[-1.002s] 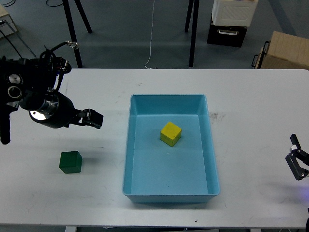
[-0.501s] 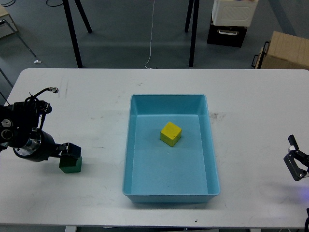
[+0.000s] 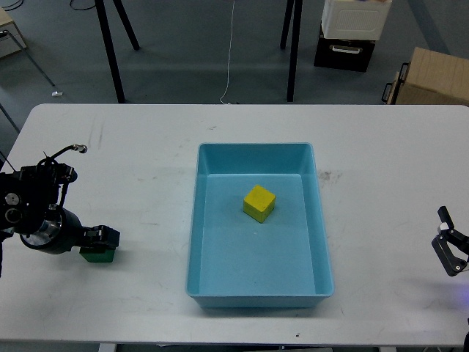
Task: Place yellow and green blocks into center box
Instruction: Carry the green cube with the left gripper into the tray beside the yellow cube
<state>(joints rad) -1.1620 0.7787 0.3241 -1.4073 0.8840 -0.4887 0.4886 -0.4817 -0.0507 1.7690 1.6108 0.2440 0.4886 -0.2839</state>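
The yellow block point(image 3: 259, 202) lies inside the light blue center box point(image 3: 256, 290), near its middle. The green block point(image 3: 95, 256) sits on the white table at the left, mostly covered from above by my left gripper point(image 3: 100, 239). Only its lower green edge shows. The gripper is low on the block and dark, so I cannot tell its fingers apart. My right gripper point(image 3: 449, 251) hangs at the right edge of the table, far from both blocks, with its fingers apart and nothing in it.
A brown wooden cabinet point(image 3: 432, 77) stands on the floor beyond the table's far right corner. A white and black case point(image 3: 352, 33) and black stand legs point(image 3: 293, 51) are behind the table.
My left gripper has swung left and down onto the green block. The block's visible part now sits slightly further left and lower. The right gripper has barely moved.
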